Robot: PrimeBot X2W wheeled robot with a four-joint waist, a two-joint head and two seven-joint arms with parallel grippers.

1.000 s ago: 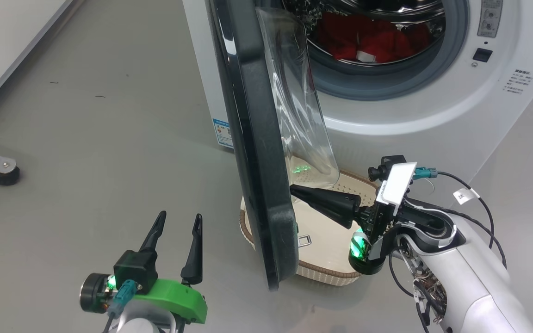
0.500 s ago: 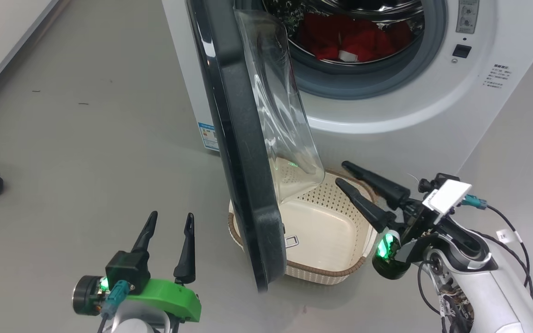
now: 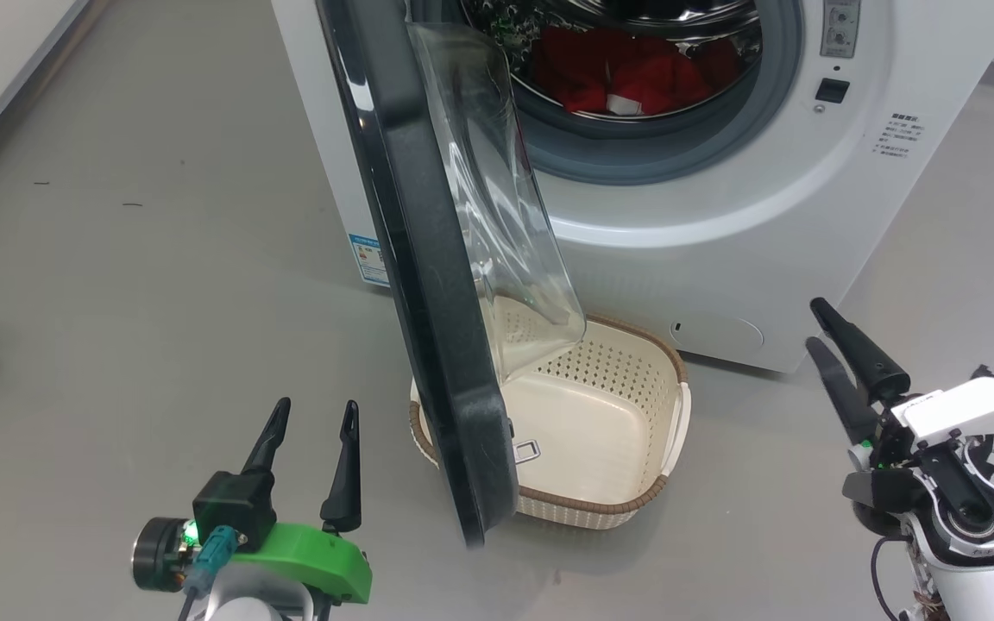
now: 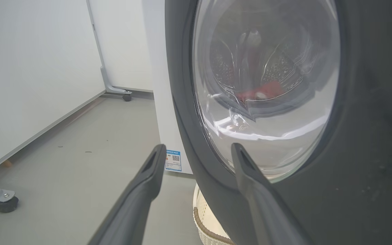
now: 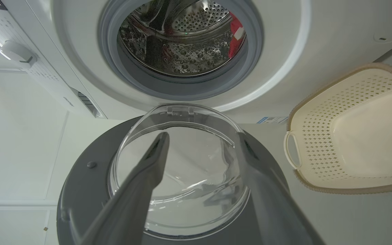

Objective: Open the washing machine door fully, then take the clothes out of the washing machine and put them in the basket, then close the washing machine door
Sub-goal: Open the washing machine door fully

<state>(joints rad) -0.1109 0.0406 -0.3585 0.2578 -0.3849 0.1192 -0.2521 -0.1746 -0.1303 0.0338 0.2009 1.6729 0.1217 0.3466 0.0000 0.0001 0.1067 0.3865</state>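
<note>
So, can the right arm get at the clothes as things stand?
Probably yes: the right gripper is open, the washing machine door stands off to its left, and nothing lies between it and the clothes.

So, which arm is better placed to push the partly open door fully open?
Probably right. The right tool is open on the glass-bowl side of the washing machine door, so it could push it outward. The left tool, also open, stands on the outer side, where the door must swing.
</note>
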